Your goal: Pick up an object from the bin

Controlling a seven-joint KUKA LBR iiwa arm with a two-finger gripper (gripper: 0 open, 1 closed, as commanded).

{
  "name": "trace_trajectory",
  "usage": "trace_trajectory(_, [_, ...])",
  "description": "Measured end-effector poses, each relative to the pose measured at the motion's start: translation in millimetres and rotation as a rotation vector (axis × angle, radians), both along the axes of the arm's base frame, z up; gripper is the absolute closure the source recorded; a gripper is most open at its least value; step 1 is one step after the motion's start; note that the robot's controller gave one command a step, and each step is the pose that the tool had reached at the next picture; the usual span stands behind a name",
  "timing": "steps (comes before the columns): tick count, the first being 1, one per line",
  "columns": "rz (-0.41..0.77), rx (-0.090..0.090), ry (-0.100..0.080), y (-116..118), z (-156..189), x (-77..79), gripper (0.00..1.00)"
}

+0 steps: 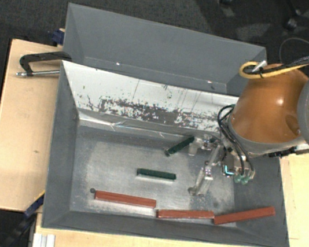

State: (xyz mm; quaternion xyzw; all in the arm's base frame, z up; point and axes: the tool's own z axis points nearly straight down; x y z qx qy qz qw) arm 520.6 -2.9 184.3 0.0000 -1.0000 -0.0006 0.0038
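Along the front wall of the grey bin (62, 151) lie three red-brown bars nearly end to end. The left bar (125, 199) is flat and level, the middle bar (185, 215) sits just beside it, and the right bar (245, 215) slants up toward the right wall. A dark green bar (156, 174) lies level at the middle of the floor. A second green bar (179, 145) lies tilted close to the back wall.

The arm's orange cover (265, 109) hangs over the back right corner. Below it, the gripper (197, 189) comes down to bare floor just right of the level dark green bar, between it and the red-brown bars. Whether the pincer is spread or closed cannot be told — no thing shows in its grip.
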Motion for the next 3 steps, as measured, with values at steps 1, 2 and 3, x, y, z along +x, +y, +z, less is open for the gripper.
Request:
trace_trajectory(1, [-0.018, 0.001, -0.016, 14, -115, 20.9, 0.00])
trace_trajectory(2, [-0.016, 0.000, -0.015, 14, -113, 20.5, 1.00])
trace_trajectory(3, [0.057, 0.001, -0.023, 39, 26, 38.8, 1.00])
